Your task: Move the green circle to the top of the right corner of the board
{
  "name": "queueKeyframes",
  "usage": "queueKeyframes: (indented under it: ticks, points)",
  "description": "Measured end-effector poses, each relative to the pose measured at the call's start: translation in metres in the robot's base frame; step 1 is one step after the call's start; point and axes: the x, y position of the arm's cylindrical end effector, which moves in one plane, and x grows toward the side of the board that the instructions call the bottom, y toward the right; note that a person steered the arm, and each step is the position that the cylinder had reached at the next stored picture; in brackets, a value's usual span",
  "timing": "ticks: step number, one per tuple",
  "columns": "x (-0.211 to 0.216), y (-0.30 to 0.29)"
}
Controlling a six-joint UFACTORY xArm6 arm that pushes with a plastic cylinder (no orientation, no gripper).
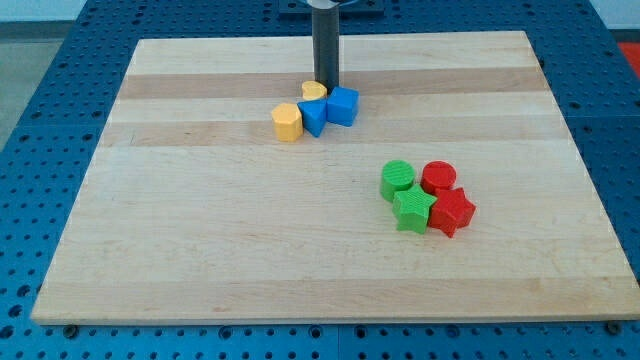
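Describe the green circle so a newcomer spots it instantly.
On the wooden board, find the four-block cluster right of centre, far from my tip. The green circle is its upper-left block: round, unlike the green star below it, and green, unlike the red circle beside it.

The pale wooden tabletop (200, 250) carries two clusters. Toward 12 o'clock sit a yellow block (287, 122), two blue blocks (313, 118) (342, 106) and a second yellow piece (314, 91), all touching. Toward 4 o'clock huddle the green circle (397, 179), green star (412, 210), red circle (438, 178) and red star (452, 211).
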Motion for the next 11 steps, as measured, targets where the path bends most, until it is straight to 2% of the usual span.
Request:
queueKeyframes:
  ticks: [1,3,4,6,7,9,10,11]
  points:
    - [-0.002,-0.010]
    - [-0.006,-0.101]
    - [-0.002,-0.121]
    - [0.086,-0.121]
    - [0.145,-0.116]
    - [0.238,-0.049]
    - [0.251,-0.012]
    - [0.230,0.007]
